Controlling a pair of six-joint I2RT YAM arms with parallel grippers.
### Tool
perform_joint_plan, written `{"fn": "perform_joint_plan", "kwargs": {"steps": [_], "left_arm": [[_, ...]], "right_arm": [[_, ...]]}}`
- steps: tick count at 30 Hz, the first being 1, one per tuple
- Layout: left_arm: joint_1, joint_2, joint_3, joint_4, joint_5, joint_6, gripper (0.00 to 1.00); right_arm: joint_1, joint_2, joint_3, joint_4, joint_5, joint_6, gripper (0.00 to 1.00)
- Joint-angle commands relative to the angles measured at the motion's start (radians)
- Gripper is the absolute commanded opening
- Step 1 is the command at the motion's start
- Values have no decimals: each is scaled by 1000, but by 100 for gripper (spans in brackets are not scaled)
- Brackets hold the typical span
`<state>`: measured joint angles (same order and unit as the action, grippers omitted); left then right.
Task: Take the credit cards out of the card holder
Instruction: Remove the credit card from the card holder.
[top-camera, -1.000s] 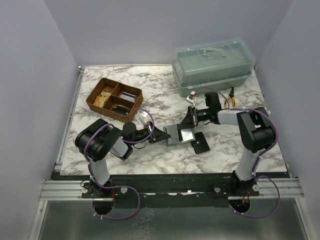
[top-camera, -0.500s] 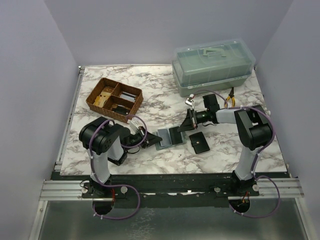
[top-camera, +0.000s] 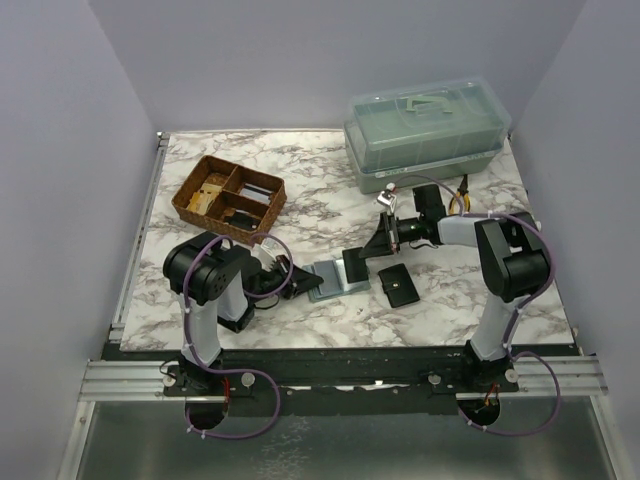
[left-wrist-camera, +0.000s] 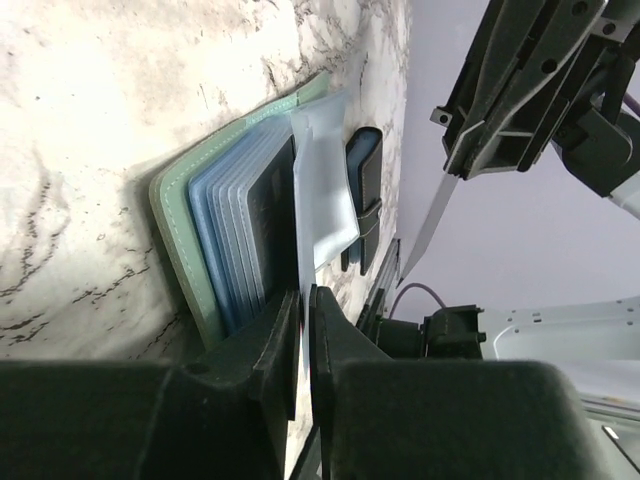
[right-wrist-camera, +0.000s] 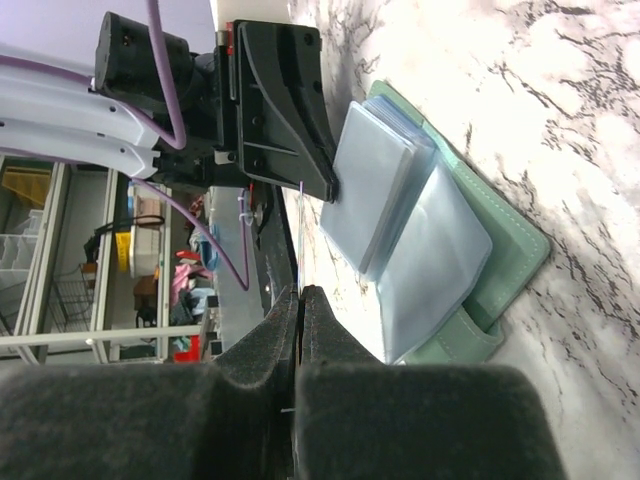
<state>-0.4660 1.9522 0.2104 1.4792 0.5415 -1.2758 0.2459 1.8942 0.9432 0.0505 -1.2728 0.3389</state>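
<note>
The sage green card holder (top-camera: 338, 273) lies open on the marble table, its pale blue plastic sleeves fanned out. It also shows in the left wrist view (left-wrist-camera: 185, 240) and the right wrist view (right-wrist-camera: 500, 235). My left gripper (top-camera: 303, 284) is low at its left edge, and its jaws (left-wrist-camera: 302, 300) are shut on a pale sleeve of the holder. My right gripper (top-camera: 372, 250) hangs just above the holder's right end. It (right-wrist-camera: 300, 292) is shut on a thin credit card (left-wrist-camera: 437, 215) seen edge-on, grey in this light. No tan-brown card shows.
A black snap wallet (top-camera: 398, 285) lies just right of the card holder. A brown wicker basket (top-camera: 228, 198) with small items stands at back left. A clear plastic lidded box (top-camera: 425, 135) stands at back right, with pliers (top-camera: 460, 195) in front of it.
My left gripper drew back to the left and down, and the card holder shifted left with it. My right gripper barely moved and is still over the holder, with the card.
</note>
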Motion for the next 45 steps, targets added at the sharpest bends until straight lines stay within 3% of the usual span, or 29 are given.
{"fn": "perform_joint_plan", "kwargs": {"steps": [1,14,25,32,36,41,45], "left_arm": [[3,-23,-3,141,-22,-18,16],[-67,-121,86,-15,-23,4,29],[-189,5,245,-39,-32,-5,34],[-190,-86,206,-73,-98,60,40],[-189,-193,144,-94,-165,121,51],[-186,-295,94,-112,-206,151,79],[-186,-282,118,-111,-163,124,83]], "right_arm": [[-6,-55,22,-11,-20,-21,0],[-47,-89,28,-23,-26,-25,0],[-118,-140,30,-31,-36,-25,0],[-146,-153,24,-33,-38,-26,0],[-146,-155,24,-35,-43,-26,0],[-146,-153,16,-15,-62,-11,0],[-145,-150,-4,38,-95,31,0]]}}
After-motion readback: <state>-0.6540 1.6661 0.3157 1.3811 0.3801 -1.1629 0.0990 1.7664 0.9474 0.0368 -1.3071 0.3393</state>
